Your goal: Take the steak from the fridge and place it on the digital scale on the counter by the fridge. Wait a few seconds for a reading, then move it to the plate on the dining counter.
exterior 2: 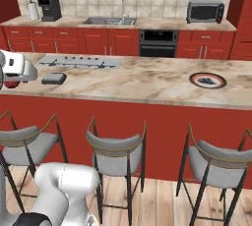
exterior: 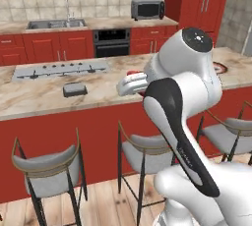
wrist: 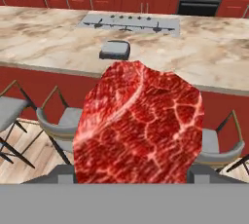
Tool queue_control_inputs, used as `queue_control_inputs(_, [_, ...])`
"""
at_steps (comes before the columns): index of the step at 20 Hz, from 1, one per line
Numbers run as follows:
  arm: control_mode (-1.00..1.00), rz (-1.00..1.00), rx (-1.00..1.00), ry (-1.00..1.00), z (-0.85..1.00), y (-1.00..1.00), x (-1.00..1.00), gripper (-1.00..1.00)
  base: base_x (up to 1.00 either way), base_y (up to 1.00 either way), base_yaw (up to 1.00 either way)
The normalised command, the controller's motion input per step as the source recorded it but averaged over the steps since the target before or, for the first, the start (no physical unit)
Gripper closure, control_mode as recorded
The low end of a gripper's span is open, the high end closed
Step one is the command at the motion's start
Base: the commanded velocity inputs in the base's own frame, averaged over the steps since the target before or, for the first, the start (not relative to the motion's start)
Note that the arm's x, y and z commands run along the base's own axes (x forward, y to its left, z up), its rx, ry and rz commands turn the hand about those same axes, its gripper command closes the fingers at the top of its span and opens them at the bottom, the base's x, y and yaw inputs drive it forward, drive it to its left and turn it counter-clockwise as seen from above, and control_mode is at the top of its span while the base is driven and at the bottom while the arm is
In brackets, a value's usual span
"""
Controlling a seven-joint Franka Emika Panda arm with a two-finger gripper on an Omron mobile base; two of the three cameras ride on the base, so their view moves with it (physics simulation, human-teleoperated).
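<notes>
From where I stand, the digital scale (exterior 2: 53, 78) lies at the left of the counter (exterior 2: 147, 80), the tool (exterior: 132, 83) just beside it part-closed on the steak (wrist: 138, 125) (red slab), and the plate (exterior 2: 208, 80) waits well off rightward.

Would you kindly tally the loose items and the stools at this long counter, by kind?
Steak: 1
Scale: 1
Plate: 1
Stools: 4
Total: 7
</notes>
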Motion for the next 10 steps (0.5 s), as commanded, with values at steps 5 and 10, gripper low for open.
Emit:
queue_control_inputs(5, [1.00, 0.00, 0.00, 0.00, 0.00, 0.00, 0.00, 1.00, -0.48, -1.00, -0.09])
queue_control_inputs(10, [1.00, 0.00, 0.00, 0.00, 0.00, 0.00, 0.00, 1.00, 0.04, -0.97, -0.01])
